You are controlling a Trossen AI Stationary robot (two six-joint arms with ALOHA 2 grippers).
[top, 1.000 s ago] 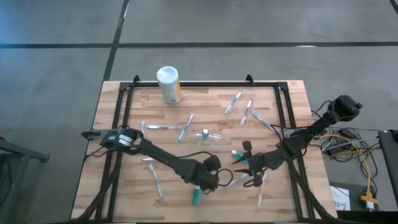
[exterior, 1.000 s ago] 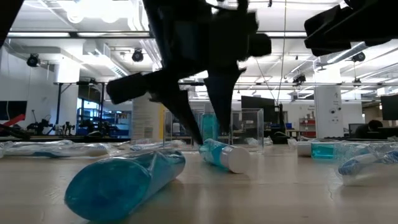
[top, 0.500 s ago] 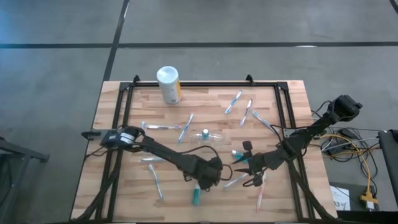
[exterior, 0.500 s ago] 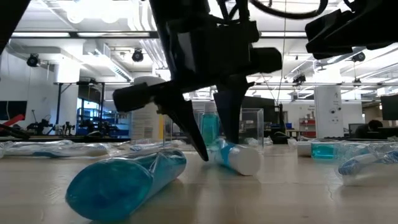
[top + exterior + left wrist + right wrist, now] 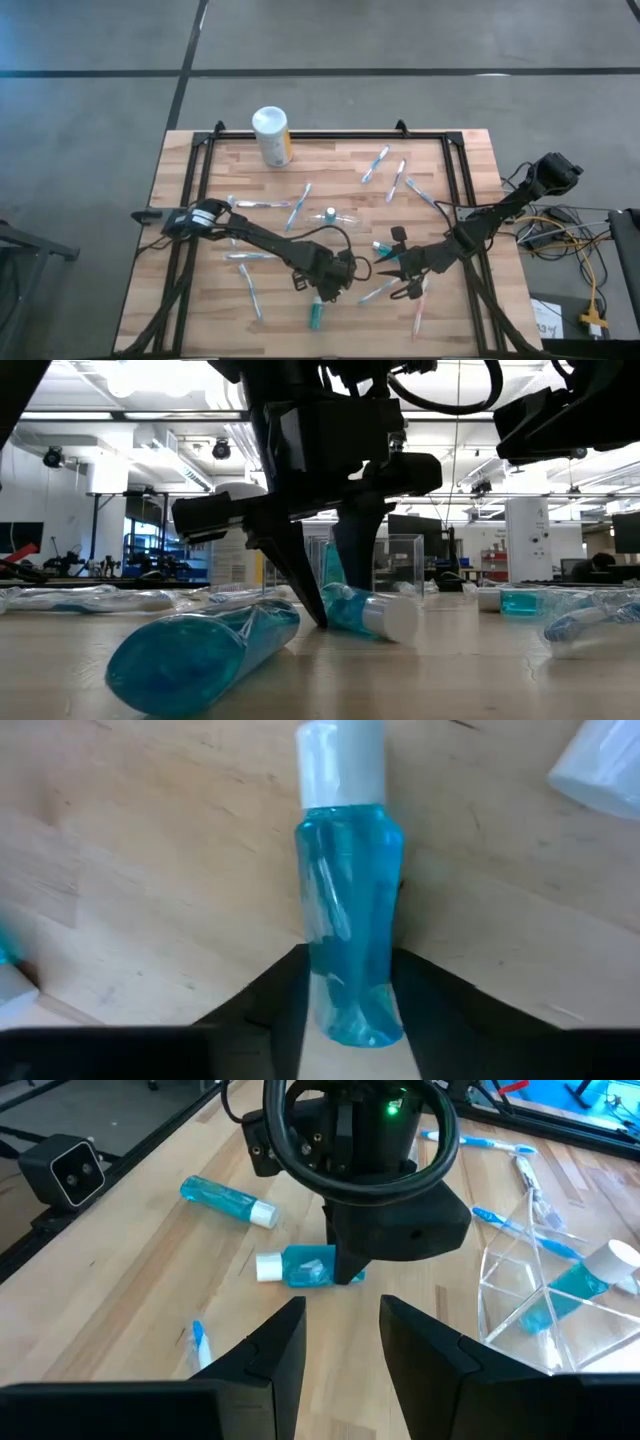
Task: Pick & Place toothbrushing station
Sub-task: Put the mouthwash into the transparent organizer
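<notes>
Jaws of the left gripper (image 5: 345, 990) straddle a teal tube (image 5: 345, 910) lying flat on the desk (image 5: 200, 300), near the middle front; fingers (image 5: 270, 1005) flank its crimped end, not visibly pinching yet. Grasp step, by my reading. Next move: close on the tube, then lift straight up and carry it toward the clear cup (image 5: 335, 219), which stands upright just beyond with another tube inside.

Right gripper (image 5: 340, 1350) hovers close by on the right, jaws apart, empty. A second tube (image 5: 315, 317) lies nearer the front edge. Toothbrushes (image 5: 297, 207) lie scattered around. White canister (image 5: 271, 136) stands far back, clear of the path.
</notes>
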